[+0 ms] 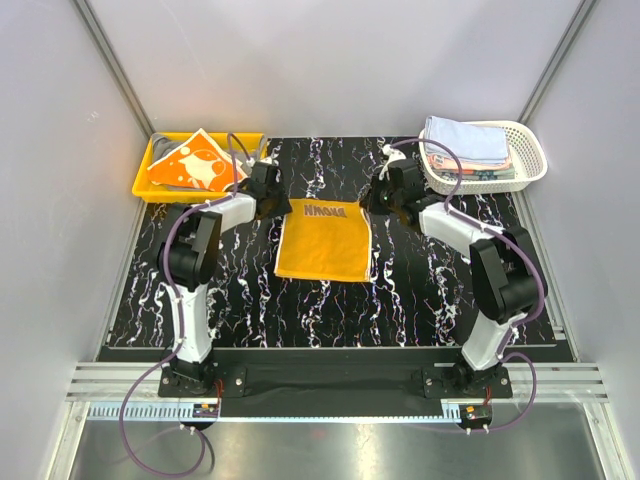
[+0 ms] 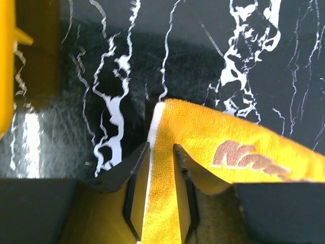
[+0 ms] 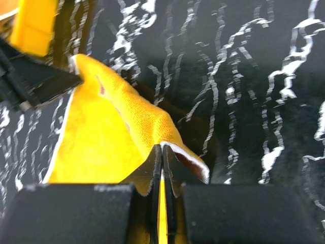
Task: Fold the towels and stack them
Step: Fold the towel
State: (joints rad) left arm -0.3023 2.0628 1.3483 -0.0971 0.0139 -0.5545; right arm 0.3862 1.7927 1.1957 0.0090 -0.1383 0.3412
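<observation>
On the black table [image 1: 440,290]: orange towel [image 1: 323,240] is spread flat.
Right gripper [image 3: 161,148]: pinched on its far right corner.
Left gripper [image 2: 161,150]: far left corner between jaws; grip cannot be told.
Handling: soft, light, limp; to be held by corners.

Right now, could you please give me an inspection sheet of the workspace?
Surface: black marbled mat, one towel spread in the middle.
Job's things: orange towel mostly flat, far right corner lifted; folded towels stacked in the white basket, far right.
Clutter: yellow tray, far left, holding a patterned orange cloth.
Grippers: left gripper, jaws astride the orange towel's far left corner, grip unclear; right gripper, jaws shut on its far right corner.
Cables: purple cables loop past the near edge; one arcs beside the tray.
Surroundings: grey walls; metal rail along the near edge.
</observation>
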